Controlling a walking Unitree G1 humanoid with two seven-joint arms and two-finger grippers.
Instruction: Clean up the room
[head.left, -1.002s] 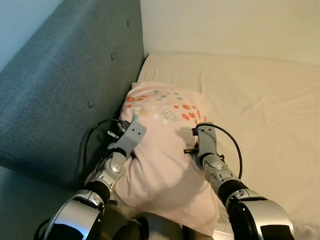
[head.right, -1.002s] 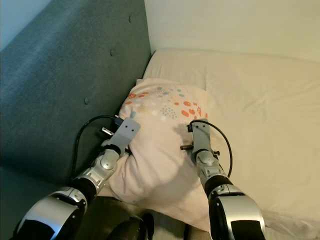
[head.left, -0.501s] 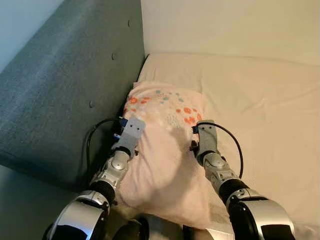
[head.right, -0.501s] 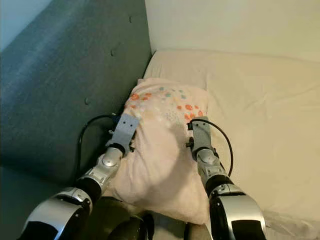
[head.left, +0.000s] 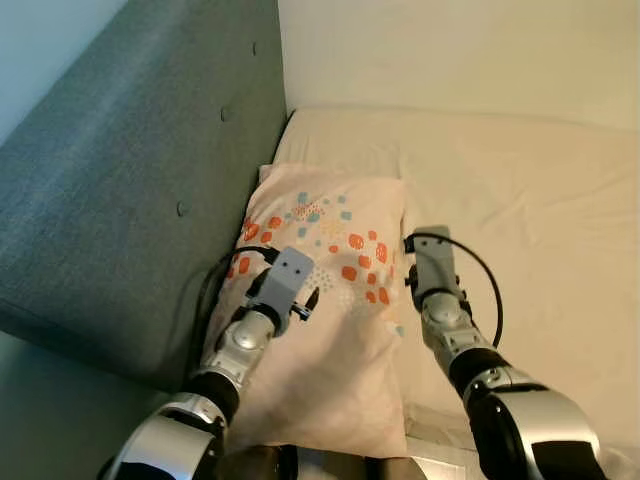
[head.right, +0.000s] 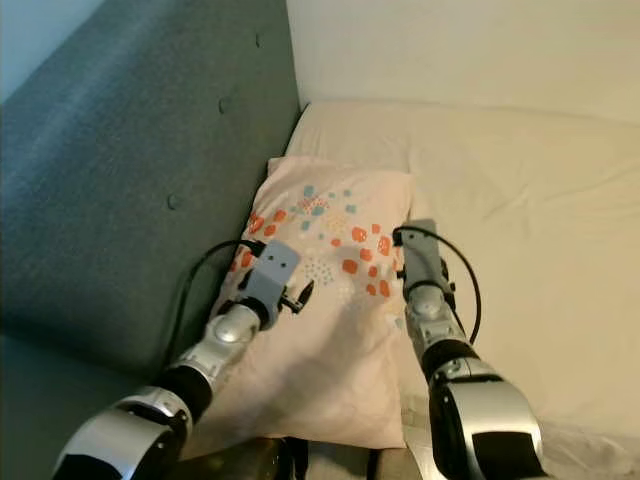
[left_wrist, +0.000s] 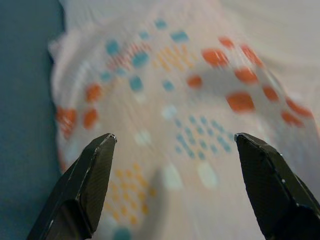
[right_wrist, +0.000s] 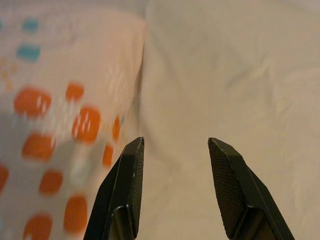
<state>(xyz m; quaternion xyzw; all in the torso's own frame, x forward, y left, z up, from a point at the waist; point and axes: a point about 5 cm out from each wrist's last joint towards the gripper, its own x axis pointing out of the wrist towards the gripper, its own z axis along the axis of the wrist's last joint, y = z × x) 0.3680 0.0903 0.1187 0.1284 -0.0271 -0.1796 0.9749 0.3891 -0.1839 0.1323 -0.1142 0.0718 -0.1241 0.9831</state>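
Between the spread fingers of the left gripper (left_wrist: 175, 165) nothing is being held: the wrist view is showing both black fingers wide apart with the patterned pillow (head.left: 320, 290) lying beyond them, and I cannot tell whether the tips are touching the fabric. Over at the pillow's 3 o'clock edge, the right gripper (right_wrist: 175, 150) is also standing parted and empty, one finger over the dotted pillowcase border and the other over the cream bed sheet (head.left: 520, 190).

From the head camera, the pillow is lying lengthwise on the mattress, its long side running along the grey-green upholstered headboard (head.left: 130, 180) at 9 o'clock, its far end pointing to 12 o'clock toward the corner where the headboard is meeting the pale wall (head.left: 450, 50). The left wrist is hovering over the pillow's nearer half, toward 7 o'clock of its centre.

Risks, as I am judging them: the near end of the pillow seems to be reaching the bed's edge at 6 o'clock, so a backward drag by either arm could be pulling it off the mattress. The left arm's black cable (head.left: 215, 290) is looping beside the headboard and could be catching on the pillow corner. If the right gripper closes where it is, it may be pinching the sheet along with the pillowcase and rumpling the bed.
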